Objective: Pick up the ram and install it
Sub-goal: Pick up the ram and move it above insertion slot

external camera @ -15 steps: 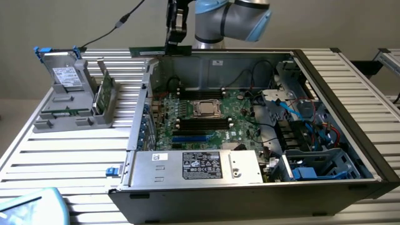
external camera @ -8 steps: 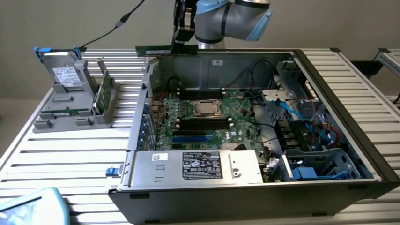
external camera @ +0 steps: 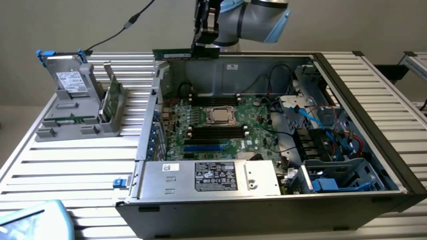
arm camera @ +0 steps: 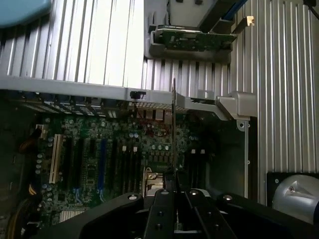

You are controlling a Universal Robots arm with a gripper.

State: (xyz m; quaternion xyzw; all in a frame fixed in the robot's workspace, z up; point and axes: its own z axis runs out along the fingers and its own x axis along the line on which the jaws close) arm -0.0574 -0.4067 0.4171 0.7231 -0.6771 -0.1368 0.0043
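Hovering over case (external camera: 267, 67) rim w/ jaws pinched partway along ram (external camera: 172, 51), gripper (external camera: 201, 47) carries stick lvl, long axis approx parallel to DIMM slots (external camera: 213, 131) inside case, well apart.

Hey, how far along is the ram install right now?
Done: the pickup. The gripper is shut on the ram, holding it in the air above the open computer case. In hand: the stick hangs edge-on over the motherboard in the wrist view. Left: the install itself, as the ram is not seated in any slot yet.
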